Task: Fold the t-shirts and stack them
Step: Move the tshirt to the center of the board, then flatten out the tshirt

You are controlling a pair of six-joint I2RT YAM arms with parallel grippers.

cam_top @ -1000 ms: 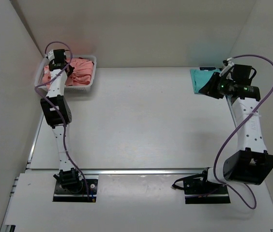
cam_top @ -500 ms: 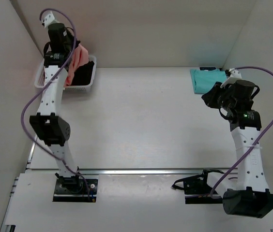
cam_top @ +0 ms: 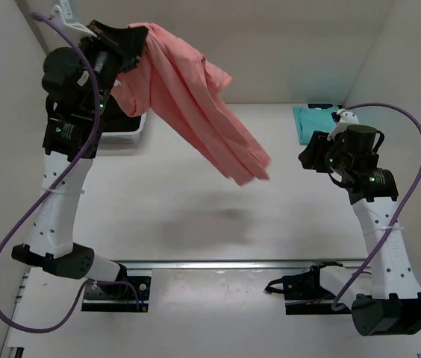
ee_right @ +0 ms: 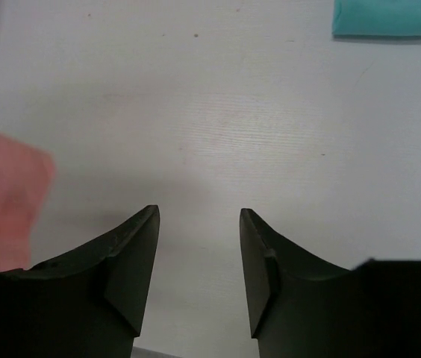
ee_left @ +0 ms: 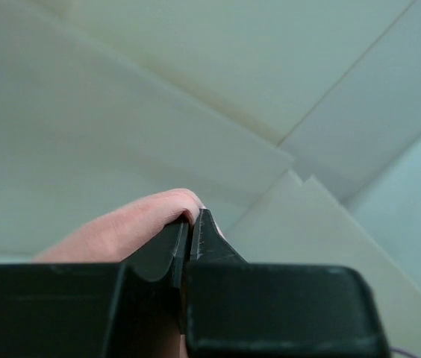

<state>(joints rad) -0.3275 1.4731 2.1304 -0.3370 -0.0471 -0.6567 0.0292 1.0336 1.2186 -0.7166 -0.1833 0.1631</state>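
A pink t-shirt [cam_top: 188, 97] is held high, clamped in the left gripper [ee_left: 193, 227], likely for spreading on the table [cam_top: 270, 239]; the right gripper [ee_right: 199, 253] is parted, empty.

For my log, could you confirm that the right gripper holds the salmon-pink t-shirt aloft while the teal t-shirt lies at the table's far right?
No: the top external view shows the left gripper holding the salmon-pink t-shirt aloft; the teal t-shirt does lie far right.
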